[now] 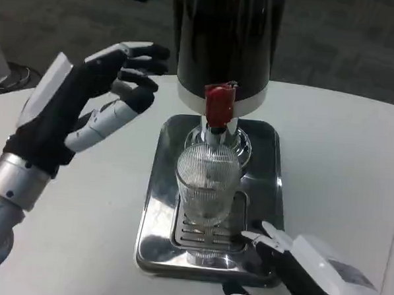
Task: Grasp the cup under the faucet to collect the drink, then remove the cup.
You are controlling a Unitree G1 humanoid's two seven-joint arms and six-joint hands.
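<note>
Standing on the slotted grate of the steel drip tray [155, 205], the ribbed clear cup [207, 185] sits directly beneath the red-handled faucet [219, 106] of the dark dispenser [224, 40]. Raised left of the dispenser, the left hand [97, 93] holds nothing, fingers loosely apart. By the tray's near right corner, the right hand [309, 269] has fingers spread, gripping nothing.

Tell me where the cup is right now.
In the head view the ribbed clear cup stands mid-picture on the steel drip tray, directly below the red faucet, untouched by either hand.
</note>
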